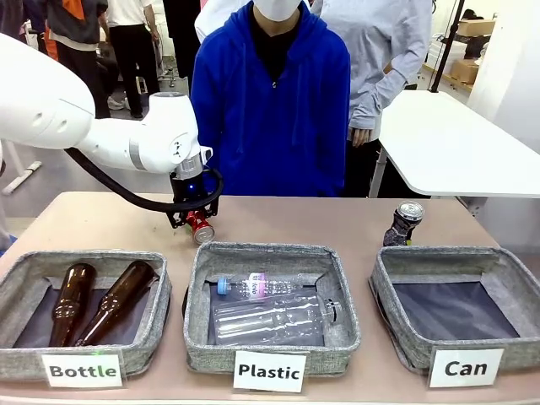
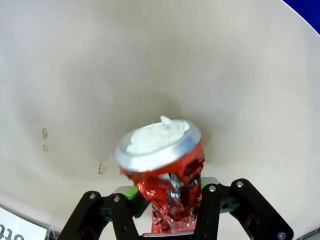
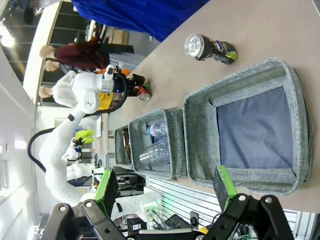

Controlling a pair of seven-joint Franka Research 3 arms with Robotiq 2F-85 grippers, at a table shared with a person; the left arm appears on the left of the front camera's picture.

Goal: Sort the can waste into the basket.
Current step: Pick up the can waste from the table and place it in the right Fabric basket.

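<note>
White table (image 1: 456,143), cardboard boxes (image 1: 474,28)

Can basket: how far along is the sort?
Done: nothing, the Can basket holds no cans. In hand: left gripper grips the red crushed can behind the Plastic basket. To do: binning it, then the dark crushed can standing behind the Can basket; right gripper is open.

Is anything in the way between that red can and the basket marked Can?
The red can, in the left tool, sits behind the Plastic basket's far left corner. The dark can stands behind the Can basket's far left corner. Nothing visible blocks a path above them.
</note>
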